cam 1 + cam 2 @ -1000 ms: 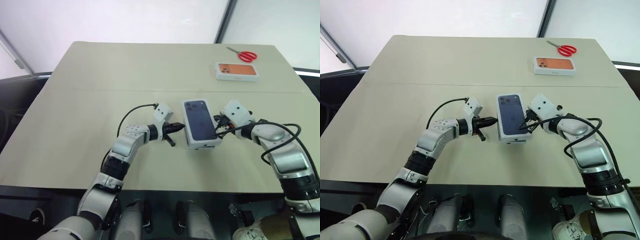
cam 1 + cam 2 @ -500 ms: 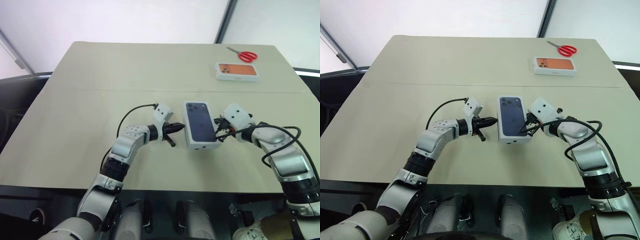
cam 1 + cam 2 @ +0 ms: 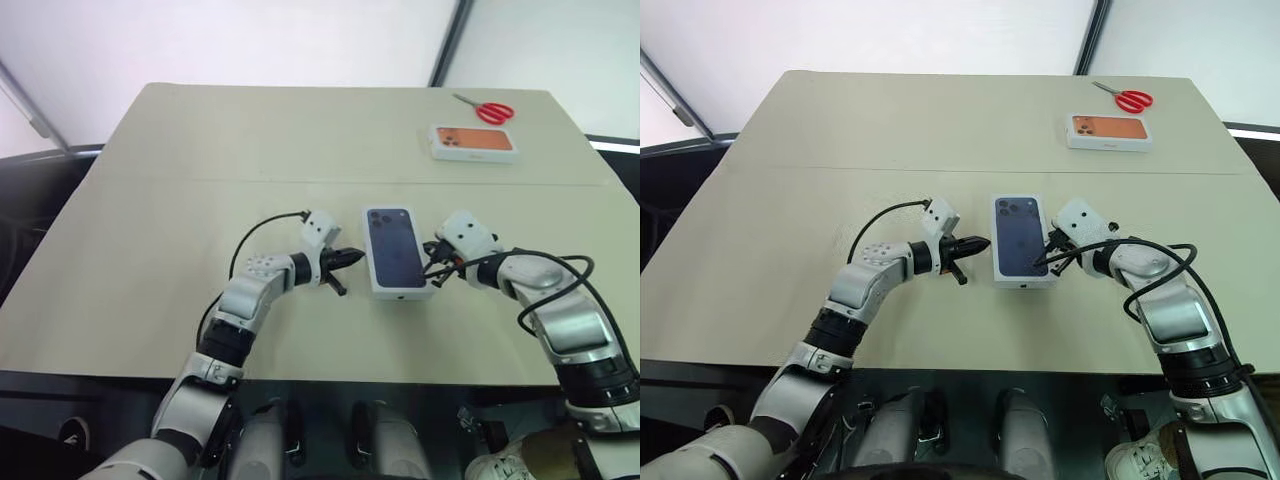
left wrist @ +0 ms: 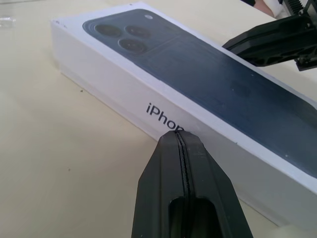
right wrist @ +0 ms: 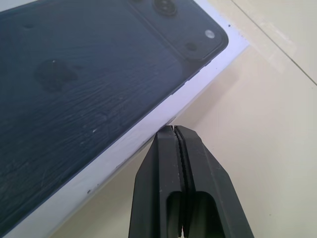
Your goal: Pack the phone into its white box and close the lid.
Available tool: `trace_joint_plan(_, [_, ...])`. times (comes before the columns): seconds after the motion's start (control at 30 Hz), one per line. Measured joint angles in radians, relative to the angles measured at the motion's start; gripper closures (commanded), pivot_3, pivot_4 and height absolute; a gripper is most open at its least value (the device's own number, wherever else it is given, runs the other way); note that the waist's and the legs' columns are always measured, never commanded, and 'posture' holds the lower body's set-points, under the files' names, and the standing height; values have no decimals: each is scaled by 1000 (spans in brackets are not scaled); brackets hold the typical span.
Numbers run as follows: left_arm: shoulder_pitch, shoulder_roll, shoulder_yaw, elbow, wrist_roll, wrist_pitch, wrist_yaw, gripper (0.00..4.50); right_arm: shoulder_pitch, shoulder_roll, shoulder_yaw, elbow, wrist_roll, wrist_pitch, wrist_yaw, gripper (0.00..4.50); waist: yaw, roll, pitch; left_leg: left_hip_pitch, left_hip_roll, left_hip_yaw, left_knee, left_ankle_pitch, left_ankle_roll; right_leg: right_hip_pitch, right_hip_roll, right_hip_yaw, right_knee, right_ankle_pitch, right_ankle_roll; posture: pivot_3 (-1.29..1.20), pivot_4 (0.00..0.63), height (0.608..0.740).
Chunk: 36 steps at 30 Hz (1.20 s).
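Your left gripper (image 4: 181,136) has its 2 black fingers pressed together with nothing between them, its tip against the long side wall of the lid (image 3: 398,249), just under the printed lettering. Your right gripper (image 5: 174,130) is likewise fully closed and empty, its tip at the lid's opposite long edge; whether it actually touches the card you cannot tell. The lid sits flat on the worktop (image 3: 180,200) between the 2 grippers, a white rectangular cover whose top carries a dark navy picture of a phone with a camera cluster at the far corner. It covers whatever lies beneath, so the white box base and the phone itself are hidden from you. The worktop is a pale beige board with a seam running across it behind the lid. Well apart, toward the far right corner, a second white box with an orange phone picture (image 3: 474,142) lies flat, and red-handled scissors (image 3: 487,109) lie just beyond it. Behind the worktop rises a bright whitish wall crossed by a dark slanted bar (image 3: 449,42).
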Motion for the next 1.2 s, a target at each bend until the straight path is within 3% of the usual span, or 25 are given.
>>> trace_joint_plan(0.13, [-39,-27,38,1,-21,6,33,4500,-54,6,-7,38,-8,-46,-36,4464,0,0,0,0,0,0,0,0,0,0,0,0,0,0,0,0,150,738])
trace_joint_plan(0.33, [-213,-74,86,135,-25,-81,87,4500,-183,70,-25,117,-16,-157,-88,4464,2,0,0,0,-1,0,0,0,0,1,1,-1,0,0,0,0,150,738])
trace_joint_plan(0.63, [-257,-101,7,421,80,-244,52,4500,-145,108,62,235,-49,-214,-38,4464,2,0,0,1,-1,1,0,0,0,1,1,0,1,0,1,0,150,738])
trace_joint_plan(0.97, [-19,54,-99,50,52,-157,-236,4500,79,-42,23,-41,82,-178,197,4464,1,-1,-4,3,0,-2,1,-1,0,3,-2,0,0,0,0,0,150,738])
trace_joint_plan(1.0, [-8,69,-100,21,44,-135,-246,4250,89,-50,14,-51,96,-170,212,4492,1,-1,-4,3,0,-2,0,-1,0,3,-2,0,0,0,0,0,150,738])
trace_joint_plan(1.07, [23,108,-97,-41,30,-101,-258,3635,98,-54,-13,-60,157,-111,242,3938,0,-1,-4,3,0,-2,0,-1,0,3,-2,0,0,0,0,0,150,738])
trace_joint_plan(1.2, [44,199,-36,-67,7,-37,-237,1581,78,-53,-76,-30,247,-50,272,2081,-1,-1,-3,1,0,-2,0,-1,0,1,-2,0,0,0,-1,0,150,738])
